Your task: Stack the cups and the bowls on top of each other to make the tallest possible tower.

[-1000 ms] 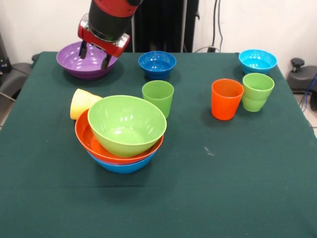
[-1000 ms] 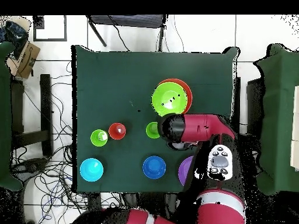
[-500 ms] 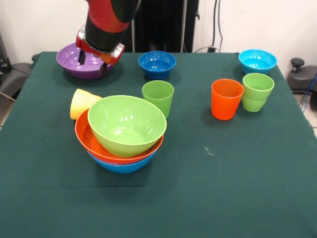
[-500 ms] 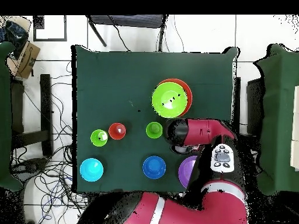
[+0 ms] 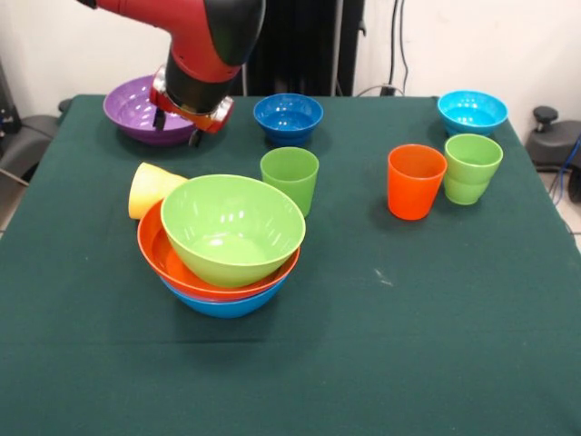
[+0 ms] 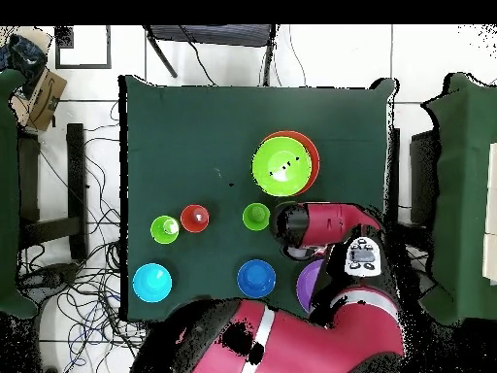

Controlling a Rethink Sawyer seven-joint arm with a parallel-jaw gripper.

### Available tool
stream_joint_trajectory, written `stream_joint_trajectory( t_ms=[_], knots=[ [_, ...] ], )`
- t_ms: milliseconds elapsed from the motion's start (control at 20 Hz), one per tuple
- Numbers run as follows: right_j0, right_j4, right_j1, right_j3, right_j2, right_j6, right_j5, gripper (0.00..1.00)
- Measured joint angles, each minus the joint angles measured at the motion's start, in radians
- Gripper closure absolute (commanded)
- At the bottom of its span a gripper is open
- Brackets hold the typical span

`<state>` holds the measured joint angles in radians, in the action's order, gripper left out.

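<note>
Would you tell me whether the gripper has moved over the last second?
Yes. The gripper has dropped lower and shifted slightly toward the purple bowl.

The Sawyer's red and black arm reaches in from the upper left of the front view, its wrist bent down at a slant, and the gripper [image 5: 178, 129] hangs low with its two short dark fingers [image 5: 159, 120] parted and nothing between them.

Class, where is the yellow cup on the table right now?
In the front view, the yellow cup lies tipped on its side at the left, touching the stacked bowls, with the purple bowl farther behind it.
</note>
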<state>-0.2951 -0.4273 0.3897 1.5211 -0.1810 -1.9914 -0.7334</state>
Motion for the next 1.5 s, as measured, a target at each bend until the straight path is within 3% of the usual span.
stream_joint_trajectory(
  t_ms=[850,1500],
  knots=[
    [0.009,0.0,-0.023,0.002,-0.025,0.0,0.015,0.0],
    [0.06,0.002,0.091,0.063,-0.09,0.0,0.015,0.0]
  ],
)
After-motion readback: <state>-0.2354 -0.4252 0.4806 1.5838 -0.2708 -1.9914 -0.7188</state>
